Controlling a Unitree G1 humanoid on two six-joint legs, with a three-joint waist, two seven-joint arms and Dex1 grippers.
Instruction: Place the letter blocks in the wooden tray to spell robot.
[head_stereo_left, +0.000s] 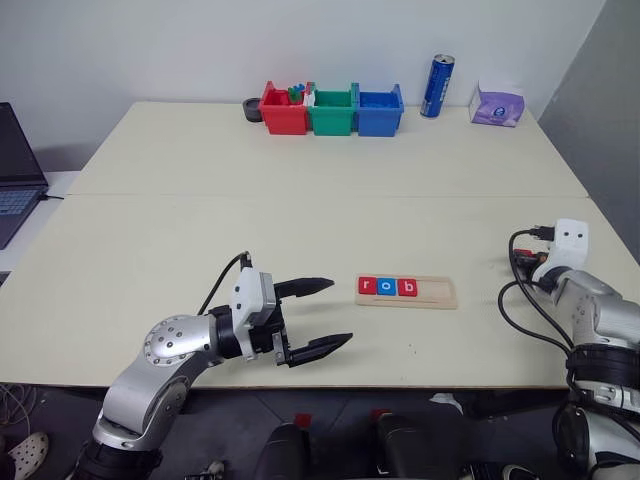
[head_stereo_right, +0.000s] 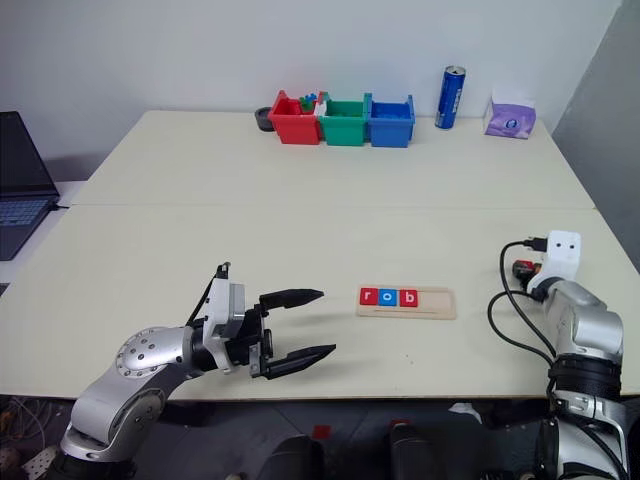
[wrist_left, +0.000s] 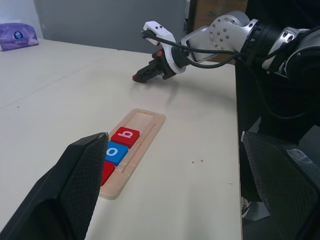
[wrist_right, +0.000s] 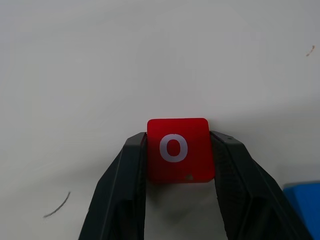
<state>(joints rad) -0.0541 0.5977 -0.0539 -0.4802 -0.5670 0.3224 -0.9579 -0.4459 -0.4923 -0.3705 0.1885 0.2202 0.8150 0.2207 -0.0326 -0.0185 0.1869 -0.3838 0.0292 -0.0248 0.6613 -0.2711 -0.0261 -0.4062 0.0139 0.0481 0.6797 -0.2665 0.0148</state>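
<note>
Table (head_stereo_left: 300, 230): pale cream top, smooth and matte, with a seam running across its width.
Wooden tray (head_stereo_left: 440, 292): slim pale wood board with rounded corners and a long shallow groove, lying flat near the front edge of the table, between the two arms.
Tiles in tray: three flat square blocks are sitting side by side at the tray's left end, touching one another: red r tile (head_stereo_left: 368, 286), blue o tile (head_stereo_left: 387, 287), red b tile (head_stereo_left: 406, 288); the groove to their right is showing bare wood.
Red o tile (wrist_right: 177, 149): glossy red square with rounded corners and a white lowercase o, lying on the table at the right side, well apart from the tray.
Right gripper (wrist_right: 178, 160): its two black tapered fingers are pressing against opposite edges of the red o tile, pinching it at table level.
Blue piece (wrist_right: 302, 207): a flat blue corner is showing just beside the right gripper's finger; its letter cannot be told.
Left gripper (head_stereo_left: 318, 317): two black ribbed fingers are standing spread wide and empty, pointing toward the tray above the table's front edge.
Back of table: three small plastic bins in a row, red bin (head_stereo_left: 283, 112), green bin (head_stereo_left: 332, 112), blue bin (head_stereo_left: 379, 112); a tall blue can (head_stereo_left: 437, 86) is standing upright to their right, and a purple tissue pack (head_stereo_left: 497, 104) is lying beyond it.
Laptop (head_stereo_left: 15, 165): dark, open, at the left edge.
</note>
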